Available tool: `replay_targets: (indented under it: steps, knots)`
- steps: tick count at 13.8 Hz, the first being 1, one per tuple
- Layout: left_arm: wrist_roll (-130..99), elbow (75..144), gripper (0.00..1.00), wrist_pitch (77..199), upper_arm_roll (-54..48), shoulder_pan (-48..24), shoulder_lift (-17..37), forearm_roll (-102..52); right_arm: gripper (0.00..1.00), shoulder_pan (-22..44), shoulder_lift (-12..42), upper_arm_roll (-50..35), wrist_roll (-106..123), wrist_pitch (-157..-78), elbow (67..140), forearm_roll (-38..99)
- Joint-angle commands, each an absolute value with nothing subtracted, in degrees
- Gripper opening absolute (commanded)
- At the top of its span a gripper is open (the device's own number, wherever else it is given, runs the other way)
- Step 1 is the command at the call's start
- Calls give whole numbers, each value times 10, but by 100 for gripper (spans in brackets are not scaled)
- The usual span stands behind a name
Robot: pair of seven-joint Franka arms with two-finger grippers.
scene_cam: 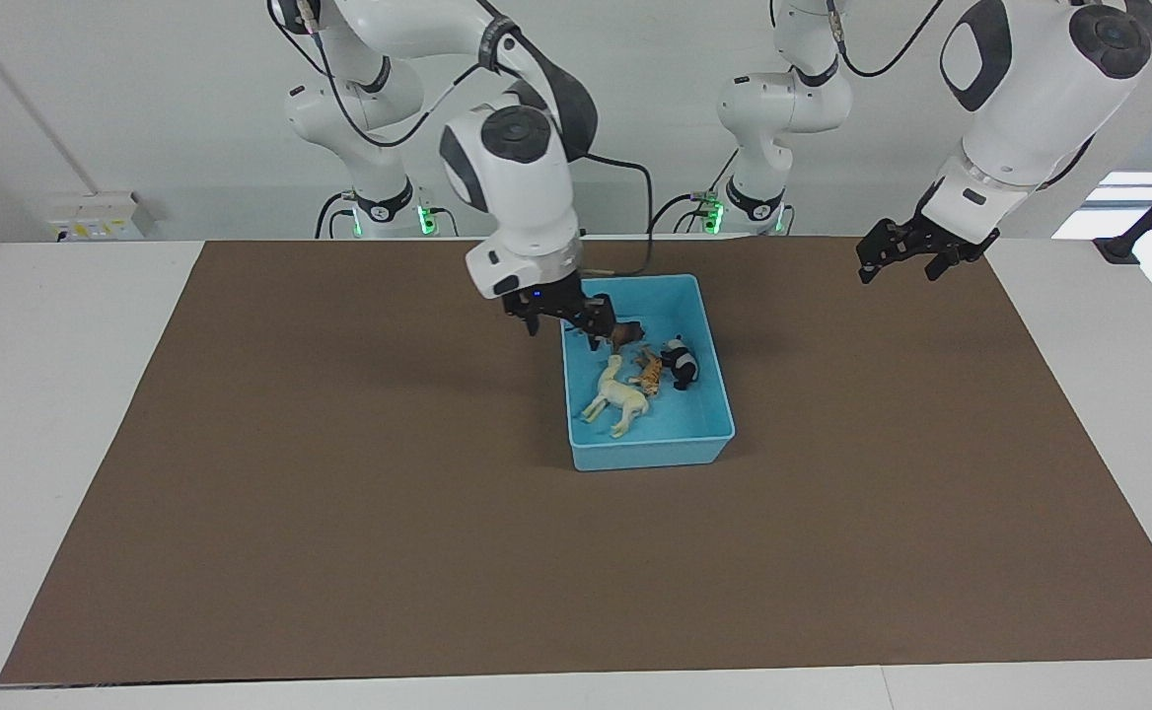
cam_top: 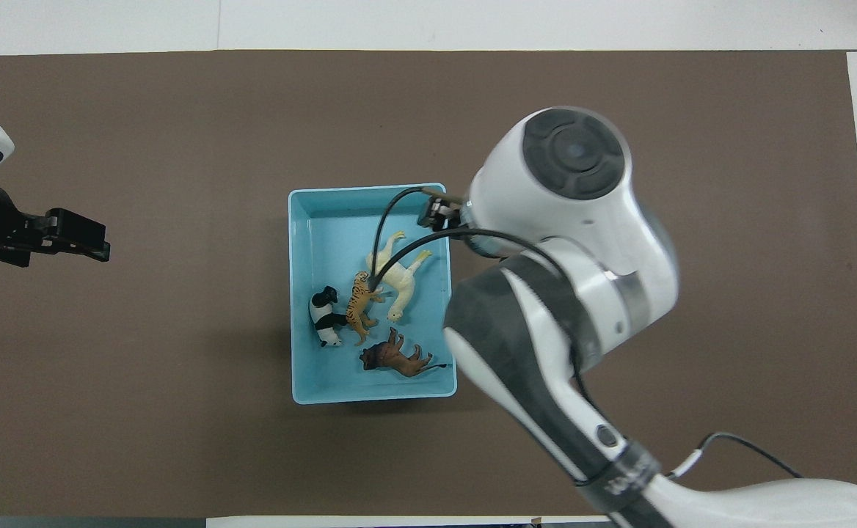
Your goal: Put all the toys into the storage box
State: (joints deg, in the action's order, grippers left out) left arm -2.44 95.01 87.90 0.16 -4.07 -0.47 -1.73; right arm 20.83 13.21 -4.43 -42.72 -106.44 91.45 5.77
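Note:
The light-blue storage box [scene_cam: 650,280] [cam_top: 366,188] stands mid-table on the brown mat. All the toys lie in it: the cream horse [scene_cam: 620,399] [cam_top: 403,276], the orange tiger [scene_cam: 649,371] [cam_top: 359,299], the panda [scene_cam: 681,363] [cam_top: 322,317] and the brown lion [scene_cam: 627,335] [cam_top: 397,359]. My right gripper [scene_cam: 568,323] is open, high over the box's corner farthest from the robots, well away from the lion. In the overhead view the arm hides it. My left gripper [scene_cam: 897,264] [cam_top: 80,238] is open and empty, raised over the mat at the left arm's end, waiting.
A brown mat [scene_cam: 339,473] [cam_top: 619,88] covers most of the white table [scene_cam: 43,394]. The right arm's cable hangs over the box in the overhead view [cam_top: 384,227]. Nothing else stands on the mat.

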Motion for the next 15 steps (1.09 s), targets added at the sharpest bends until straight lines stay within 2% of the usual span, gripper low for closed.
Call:
replay_targets:
  steps: [1,4,6,8,15]
  knots:
    - [-22,960,100,875,-1,-38,-16,-10,100,120,68,-48,-269,-1004,928,59]
    - [-23,960,100,876,1,-38,-16,-11,100,21,26,-48,-89,-963,938,58]
    - [-22,960,100,876,1,-38,-16,-11,100,-41,15,-47,-5,-924,940,54]
    - [-23,960,100,876,1,-38,-16,-11,100,-88,13,-47,18,-926,945,39]
    - [-23,960,100,876,-1,-38,-16,-11,100,-96,1,-48,3,-967,979,-11]
